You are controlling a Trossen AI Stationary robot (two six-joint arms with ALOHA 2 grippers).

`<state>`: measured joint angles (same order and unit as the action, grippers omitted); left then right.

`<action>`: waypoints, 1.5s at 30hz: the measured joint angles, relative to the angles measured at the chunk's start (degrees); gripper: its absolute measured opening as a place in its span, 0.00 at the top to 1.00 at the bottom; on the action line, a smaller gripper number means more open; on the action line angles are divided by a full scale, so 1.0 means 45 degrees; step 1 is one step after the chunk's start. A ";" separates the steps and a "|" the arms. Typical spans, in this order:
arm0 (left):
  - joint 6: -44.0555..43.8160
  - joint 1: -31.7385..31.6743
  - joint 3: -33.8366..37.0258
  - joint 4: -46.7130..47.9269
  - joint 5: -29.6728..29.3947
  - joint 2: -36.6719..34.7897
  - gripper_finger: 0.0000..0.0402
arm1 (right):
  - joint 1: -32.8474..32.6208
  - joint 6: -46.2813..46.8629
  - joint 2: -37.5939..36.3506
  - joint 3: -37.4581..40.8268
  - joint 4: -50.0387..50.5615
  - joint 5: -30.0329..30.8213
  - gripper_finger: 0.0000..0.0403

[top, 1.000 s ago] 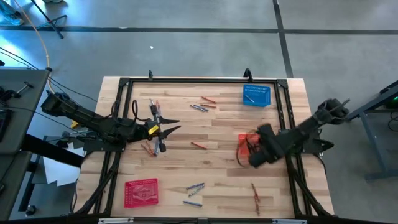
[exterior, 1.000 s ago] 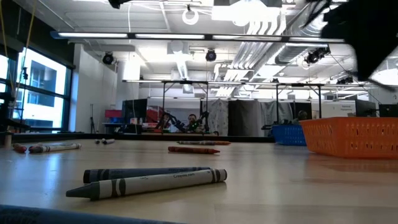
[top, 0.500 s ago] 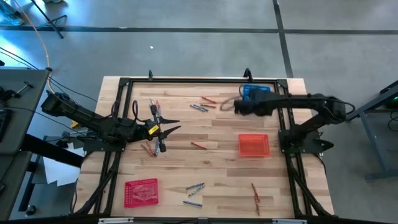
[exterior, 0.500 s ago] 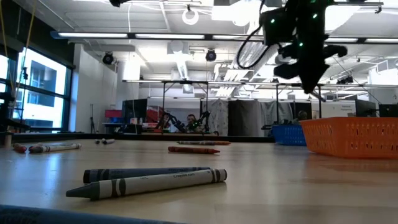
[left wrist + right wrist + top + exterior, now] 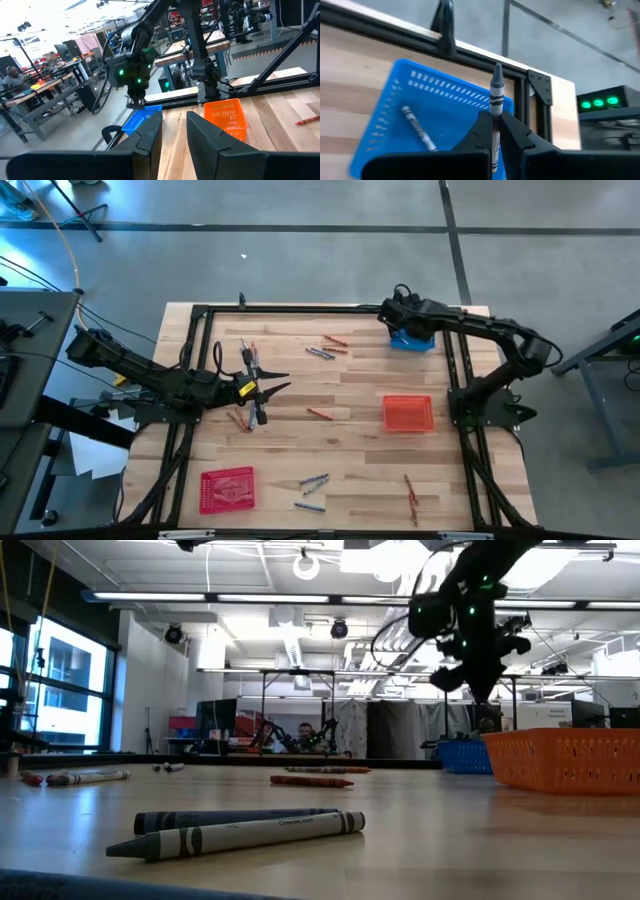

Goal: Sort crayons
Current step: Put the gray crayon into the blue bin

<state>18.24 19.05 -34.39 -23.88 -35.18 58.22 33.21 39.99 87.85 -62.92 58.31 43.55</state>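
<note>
My right gripper (image 5: pixel 495 131) hangs above the blue basket (image 5: pixel 414 338) at the table's far right, shut on a grey crayon (image 5: pixel 496 92). One grey crayon (image 5: pixel 418 128) lies inside that basket. My left gripper (image 5: pixel 283 383) hovers level over the table's left half, open, with nothing between its fingers (image 5: pixel 150 137). Loose crayons lie scattered on the wood: red ones (image 5: pixel 335 339) (image 5: pixel 320 413) and grey ones (image 5: pixel 320 354) (image 5: pixel 313 480). Three grey crayons (image 5: pixel 240 830) lie closest in the low view. My right gripper pinches the grey crayon's paper-wrapped shaft (image 5: pixel 495 114) between its two fingers. The crayon lies along the fingers, and its pointed tip (image 5: pixel 497 70) sticks out beyond them. The fingers slant down toward the table's far edge. The crayon is clear of the basket.
An orange basket (image 5: pixel 408 413) stands right of centre and a red basket (image 5: pixel 228 488) at the near left. A black frame (image 5: pixel 300 308) runs round the table's edges. More crayons lie by the left gripper (image 5: pixel 240 418) and near the front right (image 5: pixel 411 490).
My right gripper has swung from beside the orange basket toward the table's far edge, turning as it went, and now hangs over the blue basket. It has stayed shut.
</note>
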 joint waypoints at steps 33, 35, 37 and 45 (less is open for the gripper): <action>-0.0384 -0.1006 0.0000 0.0549 0.0000 0.0000 0.81 | 0.0186 -0.1229 0.2706 0.0000 -0.1040 -0.1019 0.99; -0.0384 -0.1006 0.0000 0.0549 0.0000 0.0000 0.81 | 0.0186 -0.1241 0.2706 0.0000 -0.1040 -0.1034 0.99; -0.0384 -0.1006 0.0000 0.0549 0.0000 0.0000 0.81 | 0.0186 -0.1329 0.2706 0.0000 -0.1046 -0.1125 0.99; -0.0389 -0.1006 0.0000 0.0547 0.0000 0.0000 0.81 | 0.0186 -0.1327 0.2706 0.0000 -0.1064 -0.1452 0.91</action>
<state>16.49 14.52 -34.39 -21.42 -35.18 58.22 34.04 34.01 100.03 -62.92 53.52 37.01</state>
